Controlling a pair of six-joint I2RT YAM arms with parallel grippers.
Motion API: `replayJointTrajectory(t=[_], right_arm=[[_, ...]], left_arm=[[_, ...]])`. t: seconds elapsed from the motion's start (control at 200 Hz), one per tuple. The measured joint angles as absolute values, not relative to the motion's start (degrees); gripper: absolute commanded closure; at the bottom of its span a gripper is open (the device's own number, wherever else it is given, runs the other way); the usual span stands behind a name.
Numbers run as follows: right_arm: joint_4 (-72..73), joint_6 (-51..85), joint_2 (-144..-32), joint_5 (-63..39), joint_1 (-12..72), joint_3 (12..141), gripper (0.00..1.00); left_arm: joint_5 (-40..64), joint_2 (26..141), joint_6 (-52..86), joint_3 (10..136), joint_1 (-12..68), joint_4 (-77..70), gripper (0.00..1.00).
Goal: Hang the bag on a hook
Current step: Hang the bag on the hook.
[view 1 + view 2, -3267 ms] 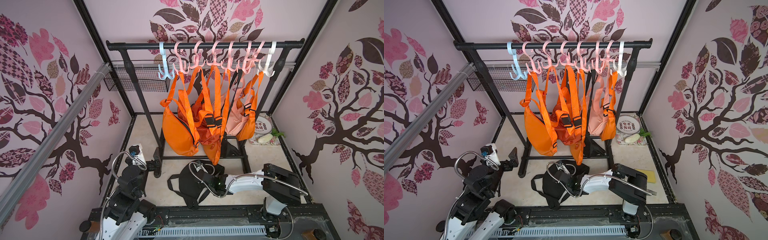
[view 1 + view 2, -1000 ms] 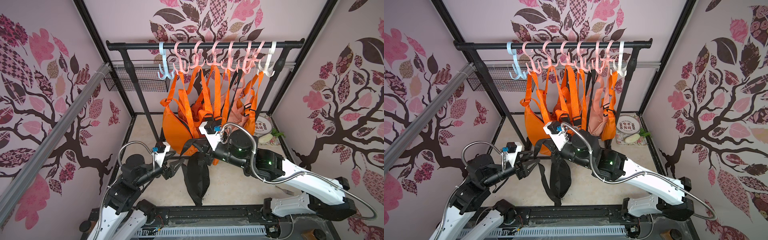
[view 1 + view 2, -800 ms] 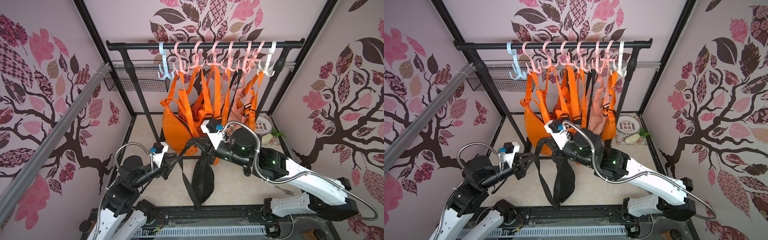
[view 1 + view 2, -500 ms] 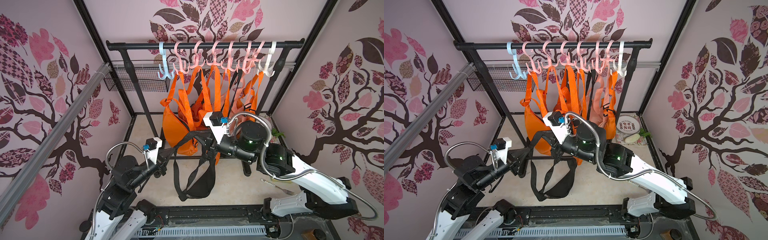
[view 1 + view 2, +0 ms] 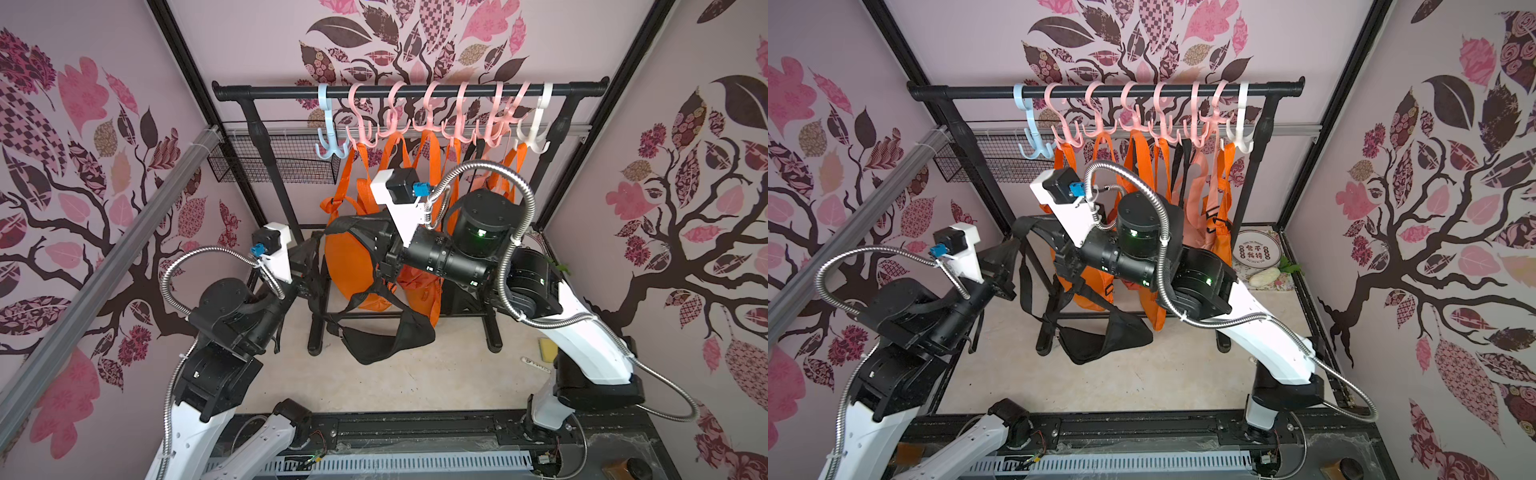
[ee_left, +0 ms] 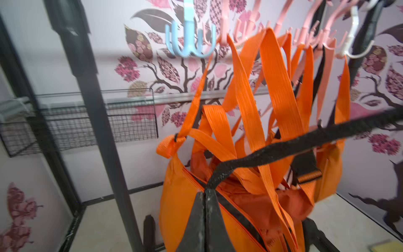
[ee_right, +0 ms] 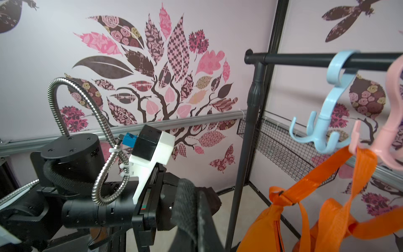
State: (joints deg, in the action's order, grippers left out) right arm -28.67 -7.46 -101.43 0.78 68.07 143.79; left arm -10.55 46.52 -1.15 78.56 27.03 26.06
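While the black bag (image 5: 390,336) sags in mid-air before the orange bags (image 5: 353,266), its strap (image 6: 283,150) stretches taut across, roughly along the rail (image 5: 415,89). Your left gripper (image 6: 206,193) pinches one end and your right gripper (image 5: 380,249) the other, both clamped tight. The empty blue hook (image 6: 189,41) lies above and beyond the strap, closer to your left gripper, so the lift likely goes up and toward the rack.
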Motion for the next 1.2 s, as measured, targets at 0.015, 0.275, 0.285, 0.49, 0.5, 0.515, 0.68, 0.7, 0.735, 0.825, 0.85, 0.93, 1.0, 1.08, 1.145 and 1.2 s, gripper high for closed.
replayJointTrajectory(t=[0.015, 0.275, 0.285, 0.49, 0.5, 0.515, 0.68, 0.7, 0.735, 0.825, 0.85, 0.93, 1.0, 1.08, 1.145, 1.2], right_arm=[[-29.04, -7.77, -102.52, 0.69, 67.96, 145.82, 1.0], [-27.03, -8.58, -108.53, -3.7, 63.75, 152.83, 1.0], [-26.76, -8.58, -108.64, -3.86, 63.51, 152.83, 1.0], [-23.0, -5.87, -112.73, -8.62, 58.94, 153.49, 1.0], [-22.87, -5.65, -112.9, -8.86, 58.67, 153.49, 1.0], [-22.59, -5.37, -113.1, -9.23, 58.26, 153.49, 1.0], [-19.4, -2.28, -114.3, -13.26, 54.5, 153.49, 1.0], [-18.96, -1.93, -114.37, -13.65, 54.06, 153.49, 1.0], [-18.28, -1.43, -114.5, -14.24, 53.43, 153.49, 1.0], [-16.64, -0.3, -115.04, -15.51, 51.79, 153.51, 1.0], [-16.29, 0.08, -115.24, -15.81, 51.31, 153.51, 1.0], [-15.44, 1.04, -115.94, -16.71, 50.17, 153.49, 1.0], [-14.81, 2.02, -116.66, -17.43, 48.93, 153.51, 1.0], [-14.5, 3.05, -117.4, -17.96, 47.99, 153.49, 1.0], [-14.48, 3.77, -117.86, -18.35, 47.11, 153.49, 1.0], [-14.5, 4.14, -118.04, -18.55, 46.54, 153.49, 1.0]], left_arm=[[-11.31, 47.24, -1.41, 79.72, 27.03, 26.02, 1.0], [-18.39, 61.82, -3.97, 97.45, 19.05, 24.97, 1.0], [-18.37, 62.22, -3.95, 97.86, 18.72, 24.97, 1.0], [-18.81, 74.74, -4.67, 111.68, 16.29, 26.17, 1.0], [-18.79, 75.46, -4.75, 112.55, 16.25, 26.37, 1.0], [-18.76, 76.4, -4.8, 113.95, 16.21, 26.68, 1.0], [-17.91, 82.94, -6.17, 123.28, 15.92, 27.51, 1.0], [-17.8, 83.42, -6.37, 123.87, 15.84, 27.55, 1.0], [-17.63, 84.12, -6.61, 124.64, 15.68, 27.59, 1.0], [-16.8, 85.67, -7.25, 125.86, 15.07, 27.79, 1.0], [-16.36, 86.21, -7.35, 126.23, 14.76, 27.97, 1.0], [-14.39, 88.18, -7.07, 127.42, 13.32, 28.45, 1.0], [-12.8, 89.8, -6.61, 127.83, 12.05, 28.88, 1.0], [-11.27, 91.46, -6.15, 128.11, 11.33, 29.58, 1.0], [-10.13, 92.53, -5.85, 128.16, 11.27, 30.15, 1.0], [-9.3, 93.19, -5.61, 128.16, 11.27, 30.94, 1.0]])
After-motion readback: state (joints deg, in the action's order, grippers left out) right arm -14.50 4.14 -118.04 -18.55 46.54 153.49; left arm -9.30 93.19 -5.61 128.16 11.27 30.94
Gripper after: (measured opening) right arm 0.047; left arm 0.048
